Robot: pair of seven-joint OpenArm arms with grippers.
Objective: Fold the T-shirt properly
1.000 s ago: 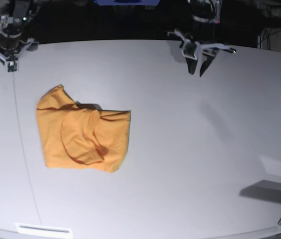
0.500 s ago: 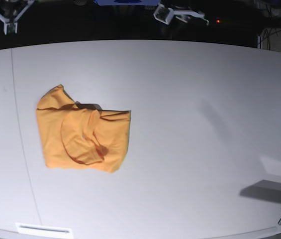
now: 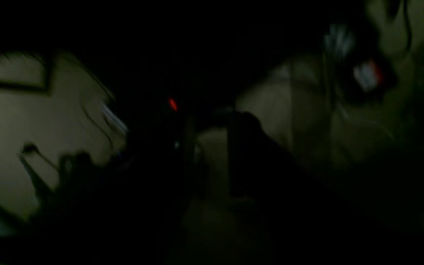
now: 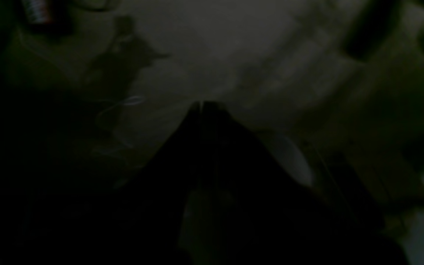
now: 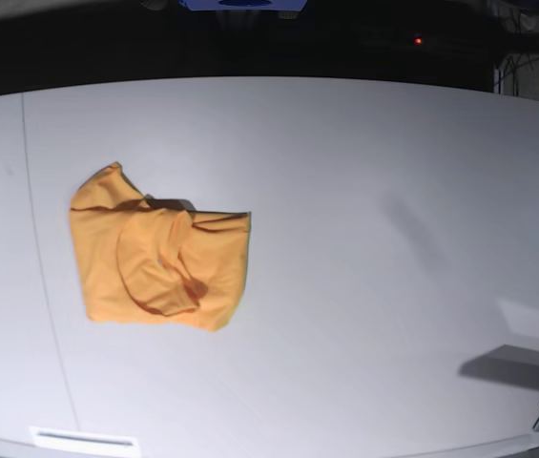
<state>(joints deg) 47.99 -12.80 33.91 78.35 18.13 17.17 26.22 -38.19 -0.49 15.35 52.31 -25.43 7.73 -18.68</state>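
A: In the left wrist view, what do you see?

B: Very little. It is dark and blurred. There is a small red light [image 3: 172, 104] and some pale surfaces, but I cannot name them. The left gripper [image 3: 212, 154] shows only as dark shapes in the middle with a paler strip between them. How far open it is, or whether it has hold of anything, I cannot tell.

A: And the right wrist view?

B: Also dark, but a bit clearer. The right gripper [image 4: 201, 106] shows as two dark fingers which meet at the tips, so it looks closed. No cloth is between them. No T-shirt is in this view.

A: Then where is the T-shirt?

B: In the base view, the T-shirt [image 5: 155, 250] lies on the white table [image 5: 374, 239], flat in a compact, roughly square shape. A sleeve or collar part sticks out at its far corner, and there are wrinkles and a curved fold across its middle. Neither arm is visible in this view.

A: Why is it lying like this?

B: My judgement: it is folded into a small packet, and both arms are away from the table because nothing more needs holding. The fold is not very neat, but the task seems near its end or finished.

A: Anything else near the shirt?

B: A thin seam line [image 5: 40, 248] in the table runs beside it, nothing more.
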